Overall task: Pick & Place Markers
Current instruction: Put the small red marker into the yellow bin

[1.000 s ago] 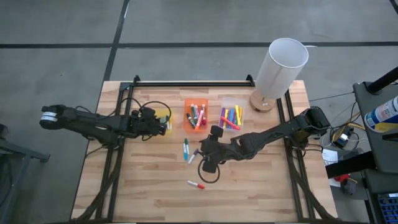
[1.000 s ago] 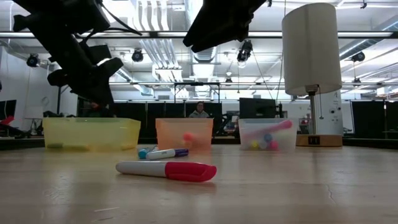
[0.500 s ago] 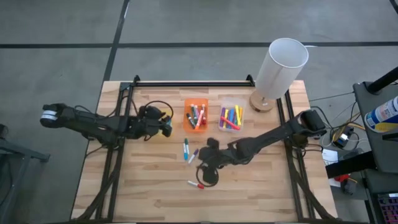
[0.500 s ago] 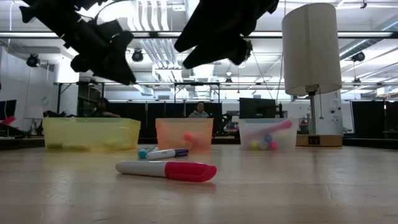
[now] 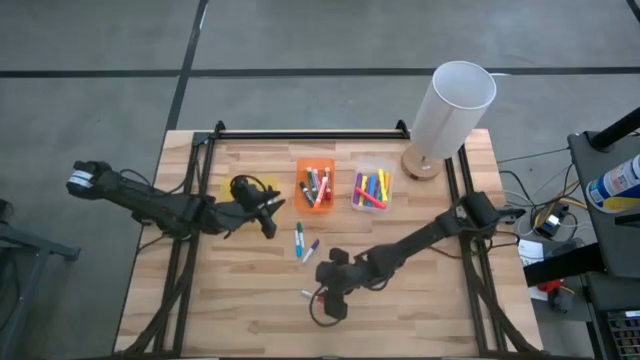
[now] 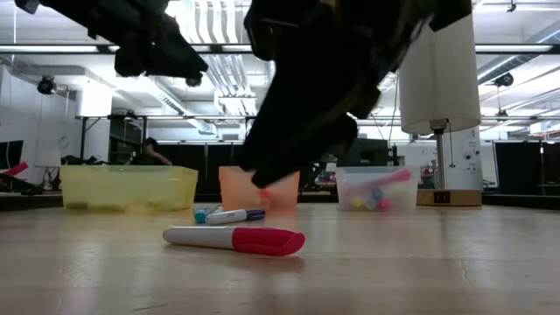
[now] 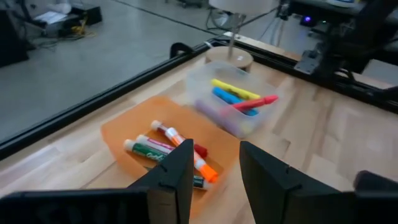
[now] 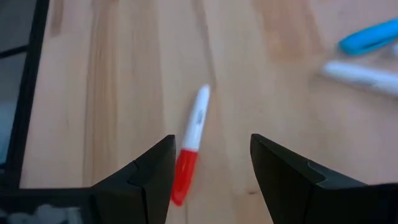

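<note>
Table: pale wooden slats (image 5: 240, 300) with a black frame; a black rail ran along its far edge.
Loose markers: a white pen with a red cap (image 8: 190, 144) lay alone on the near middle of the table; a blue-capped pen (image 5: 298, 238) and a purple-tipped pen (image 5: 310, 249) lay close together farther back, in front of the bins.
Orange bin (image 5: 316, 185): middle of the far row, holding a heap of red, green and orange-capped pens.
Clear bin (image 5: 370, 190): just right of the orange one, holding yellow, blue, pink and purple pens.
Yellow bin (image 6: 128, 187): left end of the row; contents could not be told.
Lamp (image 5: 452, 108): white cylindrical shade on a round wooden base, at the far right corner of the table.
Right gripper (image 8: 211, 168): hung low over the red-capped pen, fingers apart and holding nothing, the pen lying between them in the wrist view but not touched.
Left gripper (image 7: 214, 171): raised above the table near the yellow bin, pointing toward the orange bin, fingers apart and empty.
Floor: grey concrete (image 5: 100, 60) with dark seams around the table.
Room: a hall with ceiling strip lights (image 6: 210, 48), dark monitors and desks beyond the table; a person's upper body showed far back on the left.
Side clutter: cables and a blue-labelled canister (image 5: 615, 182) on a stand to the right of the table.
</note>
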Controlling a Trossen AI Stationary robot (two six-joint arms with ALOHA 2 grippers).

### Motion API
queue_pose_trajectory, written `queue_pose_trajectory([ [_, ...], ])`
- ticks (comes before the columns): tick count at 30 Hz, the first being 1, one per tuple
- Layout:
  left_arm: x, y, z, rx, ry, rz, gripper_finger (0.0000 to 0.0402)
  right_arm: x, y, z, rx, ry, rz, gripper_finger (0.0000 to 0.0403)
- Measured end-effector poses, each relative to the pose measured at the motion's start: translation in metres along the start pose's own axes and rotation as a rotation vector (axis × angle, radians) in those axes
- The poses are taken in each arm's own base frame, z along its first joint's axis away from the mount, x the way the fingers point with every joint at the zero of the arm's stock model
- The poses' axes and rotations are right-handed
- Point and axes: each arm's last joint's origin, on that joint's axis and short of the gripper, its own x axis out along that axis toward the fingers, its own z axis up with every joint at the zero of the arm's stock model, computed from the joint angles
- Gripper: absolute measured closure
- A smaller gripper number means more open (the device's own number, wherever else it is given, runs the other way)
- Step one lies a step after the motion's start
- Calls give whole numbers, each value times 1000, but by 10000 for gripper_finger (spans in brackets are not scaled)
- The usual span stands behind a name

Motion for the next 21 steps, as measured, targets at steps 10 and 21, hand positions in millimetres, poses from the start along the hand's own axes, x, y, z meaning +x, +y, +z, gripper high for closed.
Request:
queue_pose_trajectory([
  [10, -3, -2, 2, 1, -20, -23, 278, 25, 20, -14, -51, -3, -35, 202],
  [21, -3, -2, 3, -1, -24, -26, 278, 36, 13, -24, -70, 46, -110, 230],
])
